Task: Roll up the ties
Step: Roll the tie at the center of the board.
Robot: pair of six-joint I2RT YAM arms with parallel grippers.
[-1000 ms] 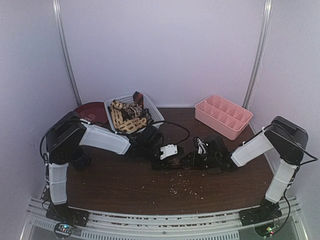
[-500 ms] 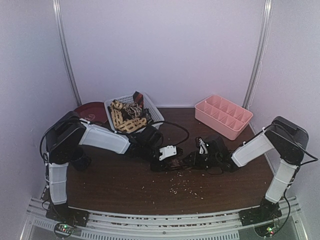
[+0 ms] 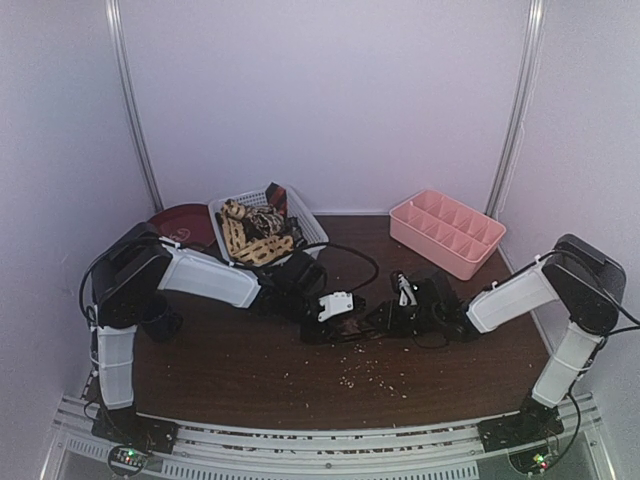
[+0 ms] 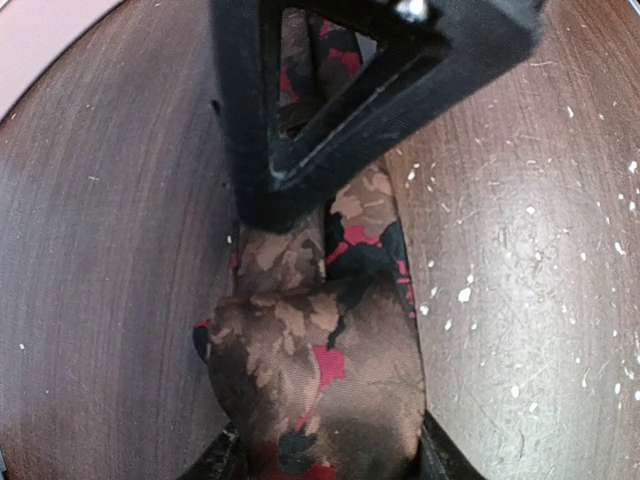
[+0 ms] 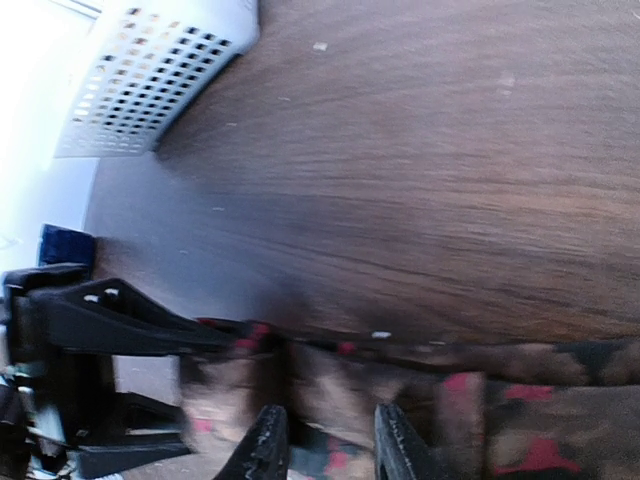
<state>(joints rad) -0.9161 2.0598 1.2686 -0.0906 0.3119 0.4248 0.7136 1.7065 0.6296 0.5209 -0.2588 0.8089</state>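
Observation:
One tie (image 4: 310, 370), brown with red and black blotches, lies on the dark wood table between both grippers; in the top view it (image 3: 358, 330) is a small dark bundle. Its rolled end sits between the fingers of my left gripper (image 4: 325, 455), which is shut on it. My right gripper (image 5: 330, 445) comes from the opposite side and is open over the flat strip of the same tie (image 5: 470, 385), with blur around it. Its black finger (image 4: 330, 110) shows just beyond the roll. More ties (image 3: 255, 235), tan-and-cream and dark, are heaped in the white basket (image 3: 305, 228).
A pink compartment tray (image 3: 447, 232) stands at the back right. A dark red plate (image 3: 185, 222) lies left of the basket. A dark blue mug (image 5: 60, 245) is near the left arm. White crumbs (image 3: 365, 372) are scattered on the table in front of the grippers.
My right gripper has edged left toward the left gripper and its elbow has shifted right. The left gripper has hardly moved and still holds the roll.

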